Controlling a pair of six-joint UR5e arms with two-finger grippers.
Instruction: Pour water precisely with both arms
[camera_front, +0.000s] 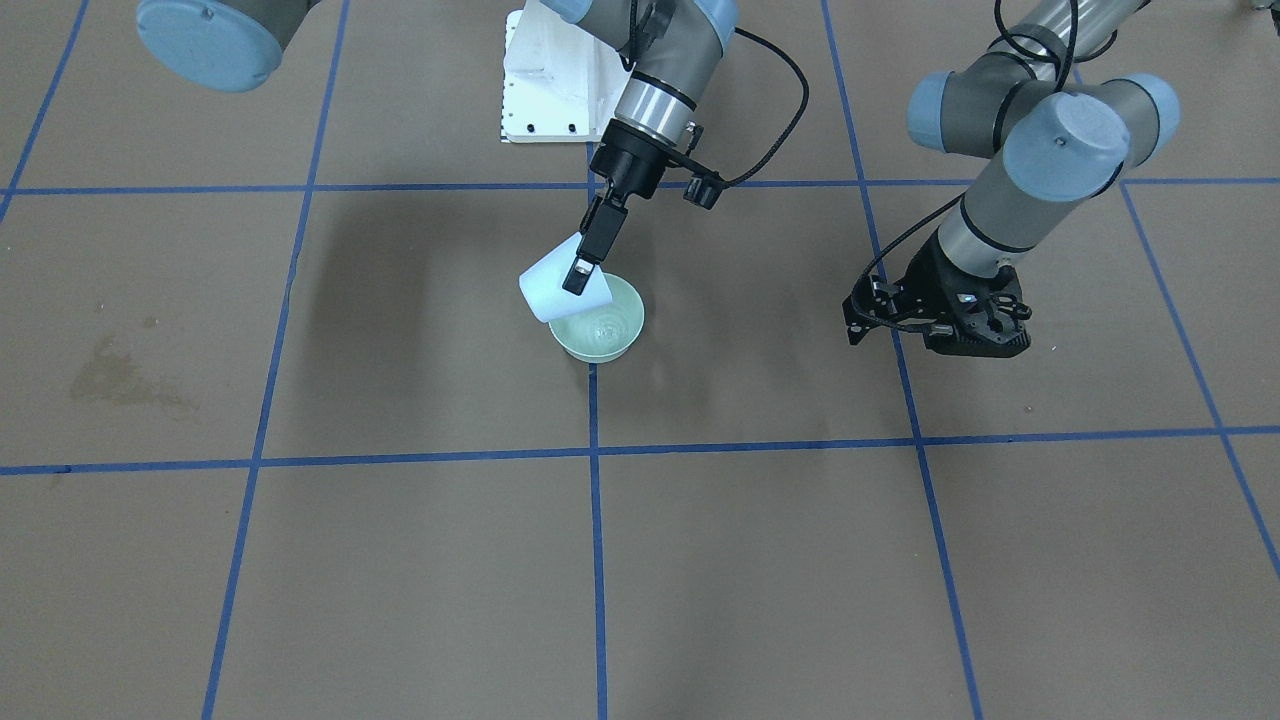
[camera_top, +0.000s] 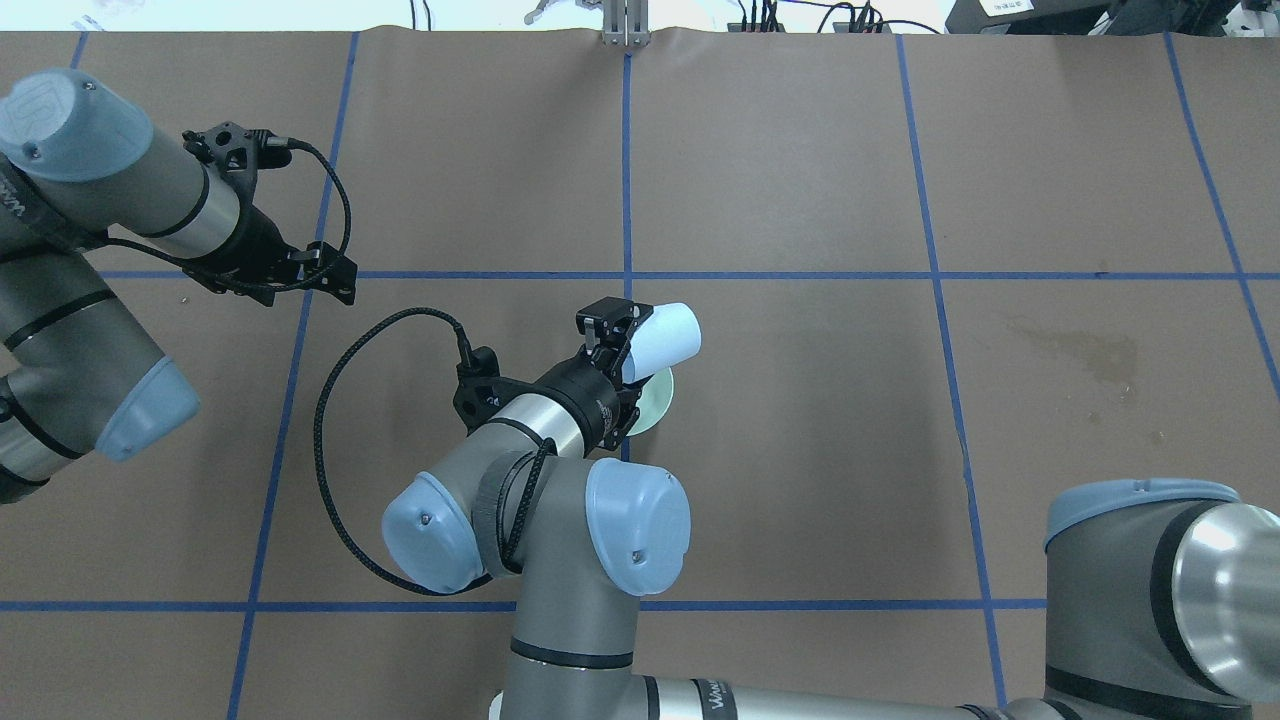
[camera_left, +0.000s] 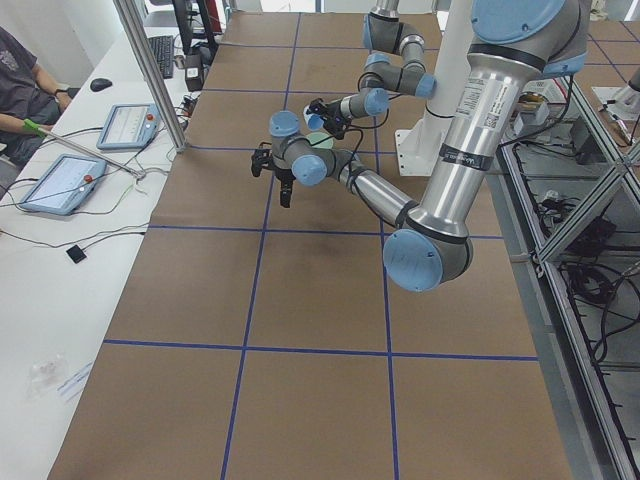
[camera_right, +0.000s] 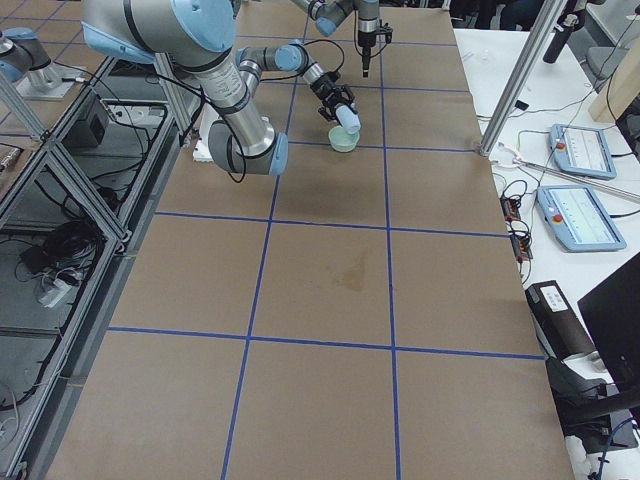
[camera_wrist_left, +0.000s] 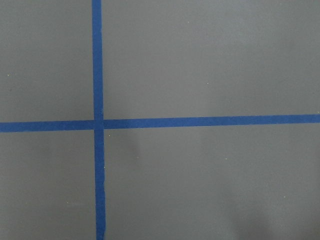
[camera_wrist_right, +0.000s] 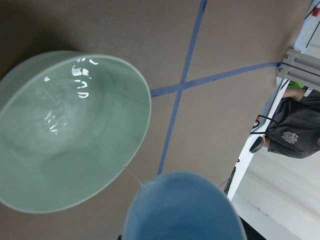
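Hold the right fingers (camera_front: 590, 245), clamped on the tipped cup (camera_front: 545, 290), steady over the bowl (camera_front: 620, 343) where the water (camera_wrist_right: 65, 100) pools (left fingers (camera_top: 338, 278) hang well aside, apart or together I cannot tell).

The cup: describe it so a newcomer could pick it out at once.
On the brown table gridded with blue tape, look near the centre, where a pale green bowl sits on a tape line. The cup is tilted over the bowl's rim, held by the right gripper. Unlike the bowl, it is pale blue and held in the air.
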